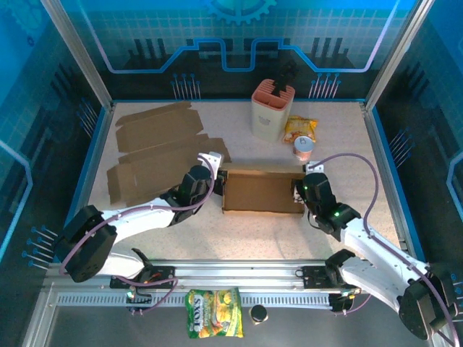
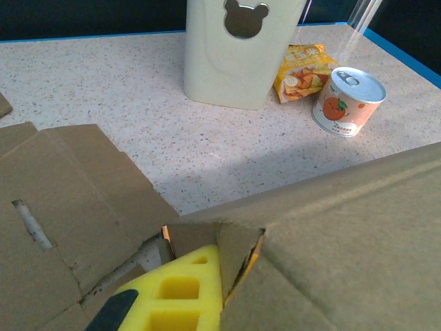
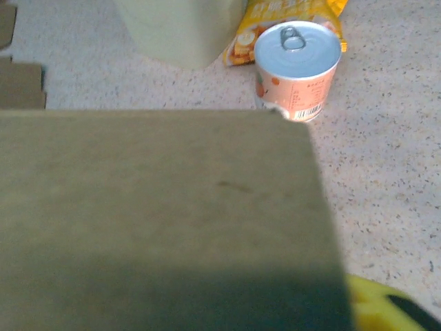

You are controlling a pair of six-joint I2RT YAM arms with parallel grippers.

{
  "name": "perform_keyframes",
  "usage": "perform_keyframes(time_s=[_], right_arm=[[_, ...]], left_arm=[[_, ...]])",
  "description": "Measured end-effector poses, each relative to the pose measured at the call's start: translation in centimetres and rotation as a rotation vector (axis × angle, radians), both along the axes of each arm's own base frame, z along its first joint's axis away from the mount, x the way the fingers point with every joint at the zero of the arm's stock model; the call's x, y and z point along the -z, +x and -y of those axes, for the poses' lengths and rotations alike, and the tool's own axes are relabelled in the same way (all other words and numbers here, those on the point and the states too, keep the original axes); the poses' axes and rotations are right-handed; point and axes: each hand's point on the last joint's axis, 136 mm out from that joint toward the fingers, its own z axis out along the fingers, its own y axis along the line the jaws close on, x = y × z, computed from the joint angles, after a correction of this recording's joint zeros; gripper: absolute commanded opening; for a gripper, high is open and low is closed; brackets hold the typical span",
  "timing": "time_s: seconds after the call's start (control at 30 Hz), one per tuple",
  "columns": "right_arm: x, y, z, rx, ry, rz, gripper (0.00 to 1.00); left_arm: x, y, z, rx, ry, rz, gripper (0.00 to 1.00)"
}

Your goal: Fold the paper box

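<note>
Box mid-table, a gripper at each end.
The box (image 1: 262, 191) lies open-side up at the table centre, long side running left-right. Left gripper (image 1: 217, 176) is at its left end, with a yellow finger (image 2: 186, 293) tucked among the corner flaps. Right gripper (image 1: 299, 189) is at the right end. Cardboard hides the jaws, so I can't tell opening or grip on either. Can (image 1: 304, 147) sits just behind, and flat cardboard (image 1: 155, 144) lies far left.

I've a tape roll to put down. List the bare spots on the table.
Bare: the strip nearer than the box; between the flat cardboard and the holder; right of the can. Crowded: holder, snack packet and can cluster together.
</note>
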Motion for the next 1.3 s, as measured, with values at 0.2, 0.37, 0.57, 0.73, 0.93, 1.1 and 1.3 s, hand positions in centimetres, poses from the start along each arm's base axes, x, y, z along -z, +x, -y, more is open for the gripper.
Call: perform_keyframes(time_s=[0.2, 0.37, 0.57, 0.73, 0.93, 1.1, 1.3], right_arm=[[-1.3, -1.4, -0.1, 0.019, 0.080, -0.062, 0.81], [-2.2, -3.0, -1.2, -0.013, 0.181, -0.128, 0.90], [-2.7, -5.5, -2.5, -0.065, 0.288, -0.237, 1.00], [-4.0, -7.0, -3.1, -0.107, 0.312, -0.300, 1.00], [-7.3, -8.0, -3.1, -0.129, 0.330, -0.310, 1.00], [-11.4, -8.3, -3.5, -0.167, 0.385, -0.241, 1.00], [-14.4, -8.1, -3.1, -0.138, 0.446, -0.204, 0.98]], left_arm=[[0.0, -0.4, 0.5, 0.012, -0.002, 0.009, 0.00], [0.0, -0.7, 0.9, 0.024, -0.002, 0.009, 0.00], [-0.1, -0.7, 0.9, 0.027, 0.012, 0.018, 0.00], [-0.1, -0.5, 0.7, 0.008, 0.020, 0.021, 0.00], [-0.1, -0.3, 0.6, -0.006, 0.028, 0.020, 0.00], [0.0, -0.4, 0.7, -0.003, 0.030, 0.019, 0.00], [-0.1, -0.4, 0.9, -0.001, 0.026, 0.018, 0.00]])
